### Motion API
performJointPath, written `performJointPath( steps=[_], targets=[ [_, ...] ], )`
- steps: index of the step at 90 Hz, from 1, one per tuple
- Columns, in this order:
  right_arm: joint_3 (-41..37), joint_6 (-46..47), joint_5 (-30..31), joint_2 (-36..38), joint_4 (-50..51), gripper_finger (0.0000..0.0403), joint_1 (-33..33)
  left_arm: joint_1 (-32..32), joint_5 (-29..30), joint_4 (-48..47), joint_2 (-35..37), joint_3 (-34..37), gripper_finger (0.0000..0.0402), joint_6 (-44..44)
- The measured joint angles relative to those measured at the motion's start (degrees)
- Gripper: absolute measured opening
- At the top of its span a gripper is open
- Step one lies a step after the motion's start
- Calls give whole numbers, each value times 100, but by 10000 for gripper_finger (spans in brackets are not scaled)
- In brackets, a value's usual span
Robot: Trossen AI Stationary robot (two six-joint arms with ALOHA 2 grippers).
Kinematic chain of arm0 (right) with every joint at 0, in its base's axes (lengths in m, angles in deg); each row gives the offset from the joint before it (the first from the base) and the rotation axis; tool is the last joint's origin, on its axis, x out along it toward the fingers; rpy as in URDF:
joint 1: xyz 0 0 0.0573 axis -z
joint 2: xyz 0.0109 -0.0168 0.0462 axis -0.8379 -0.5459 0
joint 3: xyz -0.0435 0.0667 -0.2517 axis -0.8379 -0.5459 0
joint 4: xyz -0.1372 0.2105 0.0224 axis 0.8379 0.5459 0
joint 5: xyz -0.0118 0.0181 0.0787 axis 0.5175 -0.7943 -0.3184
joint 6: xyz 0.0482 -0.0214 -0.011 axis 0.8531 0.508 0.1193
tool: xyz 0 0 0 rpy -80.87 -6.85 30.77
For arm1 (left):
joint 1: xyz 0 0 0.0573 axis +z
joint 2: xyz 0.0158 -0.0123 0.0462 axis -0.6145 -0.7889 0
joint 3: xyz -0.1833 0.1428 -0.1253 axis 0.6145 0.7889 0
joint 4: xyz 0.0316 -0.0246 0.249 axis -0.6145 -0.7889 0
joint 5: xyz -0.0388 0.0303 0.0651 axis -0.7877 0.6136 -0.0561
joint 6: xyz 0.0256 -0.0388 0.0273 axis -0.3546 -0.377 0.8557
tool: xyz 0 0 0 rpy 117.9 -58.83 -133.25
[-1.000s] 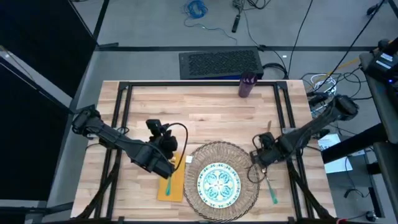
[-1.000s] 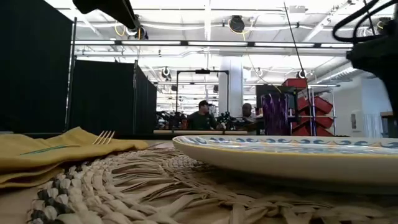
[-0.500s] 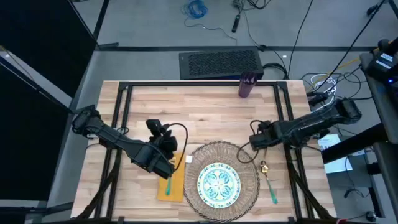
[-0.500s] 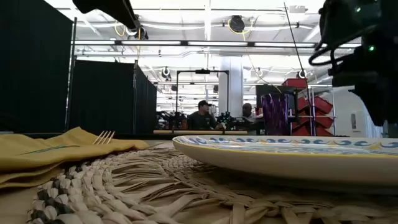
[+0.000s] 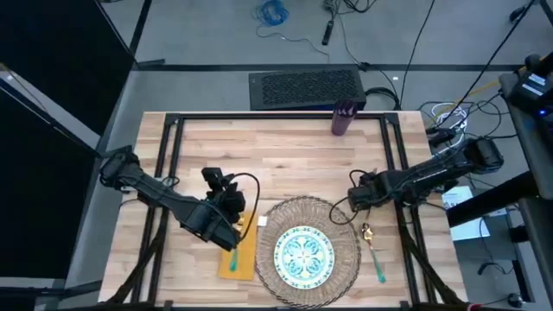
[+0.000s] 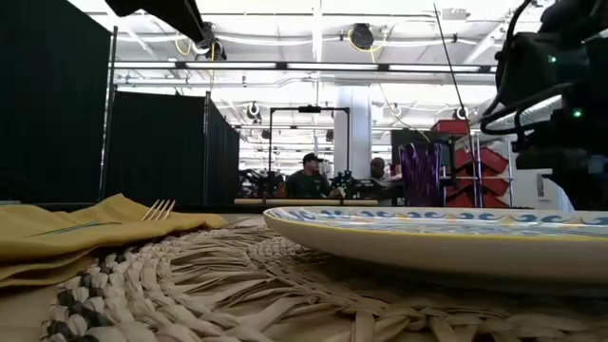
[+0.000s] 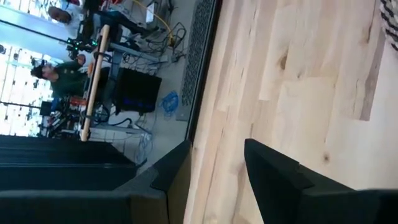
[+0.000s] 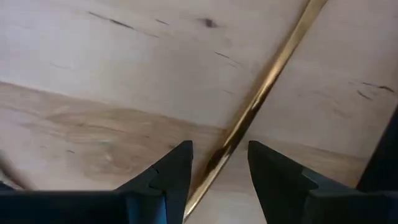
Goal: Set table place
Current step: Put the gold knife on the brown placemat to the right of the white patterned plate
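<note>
While the right gripper [image 8: 214, 163] straddles the slim gold-tan knife [image 8: 264, 102] with fingers apart, bare pale-plank wooden table [image 5: 285, 151] beyond, left gripper [image 7: 214, 177] open over bare table beyond the mustard-yellow cloth napkin [image 5: 242, 250].

My table [image 5: 285, 142] carries a wicker placemat [image 5: 343, 226], yellow napkin [image 5: 244, 259], gold knife [image 8: 261, 99], green-handled spoon [image 5: 373, 255] and purple cup [image 5: 344, 118].

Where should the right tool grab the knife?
Mid-shaft, from straight above. The knife lies flat on the table as a slim gold bar, and the right tool already straddles it with fingers open on either side, so closing across its narrow width looks best.
</note>
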Motion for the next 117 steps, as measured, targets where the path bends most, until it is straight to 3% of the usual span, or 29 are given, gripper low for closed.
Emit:
performJointPath(
  steps=[32,56,86,103,117],
  targets=[
    [-7,-50,-10,-7,-107,12,-2,0,-9,-1,0,0,136,-2],
    [198,-246,-5,-36,55,5,5,0,-15,-1,0,0,136,5],
    [1353,-486,278,127,1011,1,15,-4,-32,-23,0,0,136,-5],
    [1918,-146,305,129,692,1,-555,-37,-55,-200,0,0,136,-141],
    [2167,838,333,-14,502,0,-1433,-81,-13,-215,100,0,136,-148]
  ],
)
